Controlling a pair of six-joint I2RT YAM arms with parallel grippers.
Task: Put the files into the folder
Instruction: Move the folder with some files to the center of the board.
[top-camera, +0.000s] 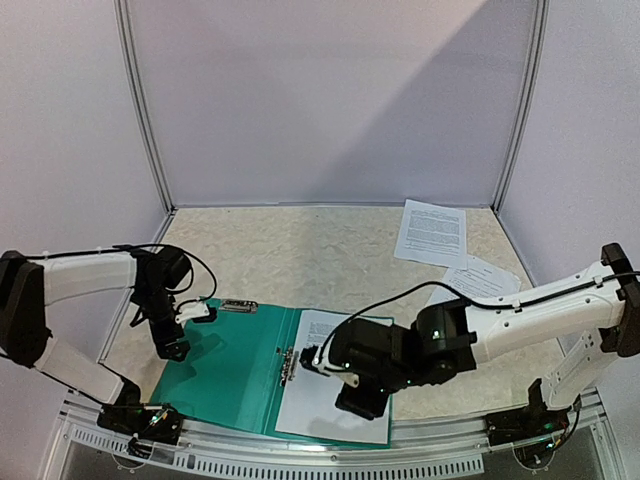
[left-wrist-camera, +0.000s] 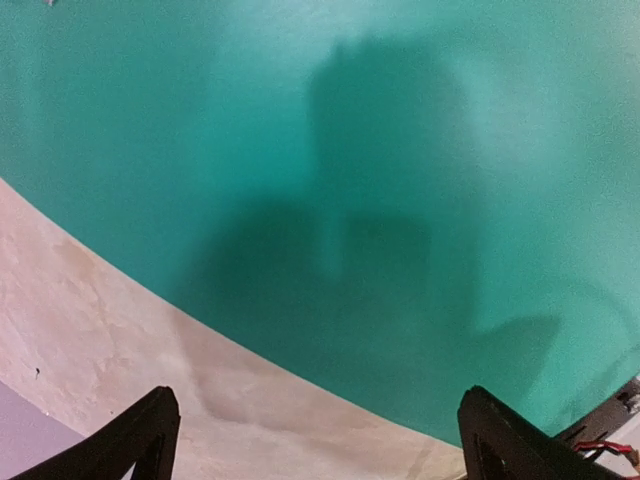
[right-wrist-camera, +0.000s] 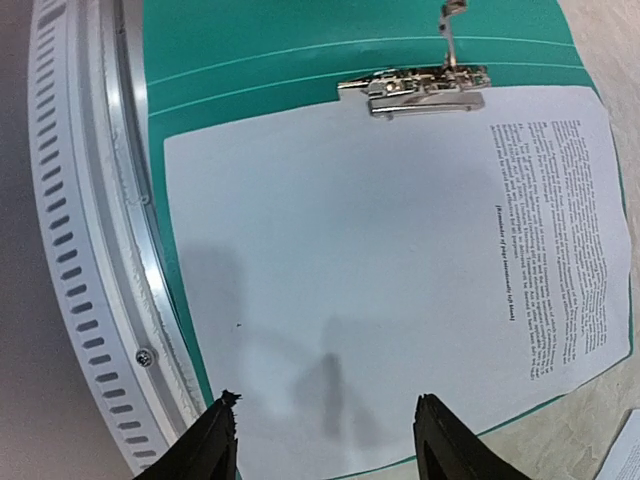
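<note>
The teal-green folder (top-camera: 225, 370) lies open at the table's near edge, its metal clip (top-camera: 288, 362) at the spine. One printed sheet (top-camera: 318, 405) lies on its right half; in the right wrist view this sheet (right-wrist-camera: 380, 270) sits under the clip (right-wrist-camera: 420, 88). My right gripper (top-camera: 312, 362) hovers open and empty over that sheet, its fingertips (right-wrist-camera: 222, 440) apart. My left gripper (top-camera: 172, 345) is open and empty over the folder's left cover (left-wrist-camera: 400, 180) at its left edge. Two more sheets (top-camera: 432, 232) (top-camera: 478, 280) lie on the table at the back right.
A second metal clip (top-camera: 238, 306) sits at the folder's top edge. A slotted metal rail (right-wrist-camera: 90, 260) runs along the table's near edge next to the folder. Booth walls with metal posts (top-camera: 145, 110) stand at the left, back and right.
</note>
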